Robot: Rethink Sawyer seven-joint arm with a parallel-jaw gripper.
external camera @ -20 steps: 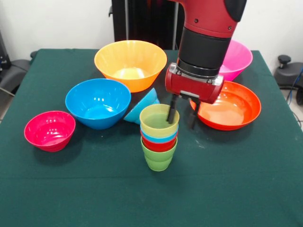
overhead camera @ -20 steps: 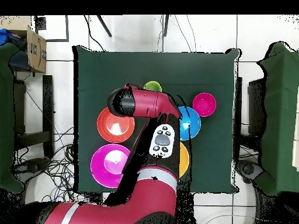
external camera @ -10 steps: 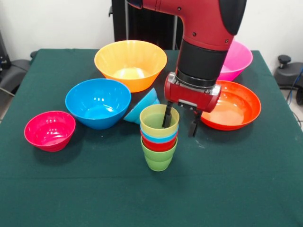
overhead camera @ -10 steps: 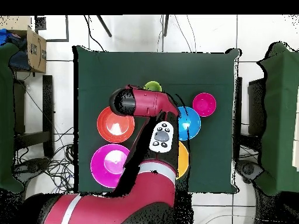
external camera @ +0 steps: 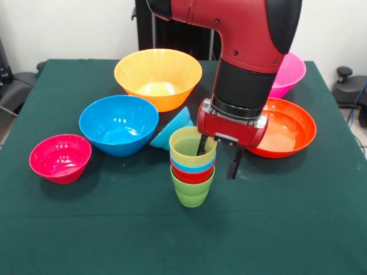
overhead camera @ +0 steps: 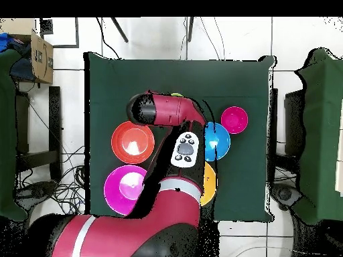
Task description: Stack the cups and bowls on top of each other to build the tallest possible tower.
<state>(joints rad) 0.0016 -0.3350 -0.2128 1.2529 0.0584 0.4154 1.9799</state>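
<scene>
Tower [external camera: 192, 166] stands nearest the camera in front view, upright on the green tablecloth [external camera: 275, 229], w/ four nested cups: lime green cup [external camera: 192, 193] at the base, red cup [external camera: 191, 175] in it, light blue cup [external camera: 194, 167] above that, ribbed yellow cup [external camera: 192, 146] on top. Everything else is placed relative to the tower.

Gripper [external camera: 217, 155] is at the top cup, spread wide and holding nothing: one finger dips inside the yellow cup's mouth, the other hangs outside, just right of the tower, w/ the cup wall between them. Can't tell if either finger touches the wall. Red wrist block sits just above and right of the tower's top.

Left of the tower, well apart: small magenta bowl [external camera: 60, 158], upright. Behind-left, nearer: medium blue bowl [external camera: 118, 124], upright. Just behind the tower, small light blue bowl [external camera: 172, 127] lies tipped on its side, leaning by the blue bowl. Right-behind, partly hidden by the gripper: wide red-orange bowl [external camera: 284, 129]. Farther back-left: large yellow-orange bowl [external camera: 157, 77]. Farthest back-right, mostly behind the arm [external camera: 252, 40]: large pink bowl [external camera: 289, 71].

Overhead view: arm covers the tower almost fully; only a sliver of yellow-green rim shows.
</scene>
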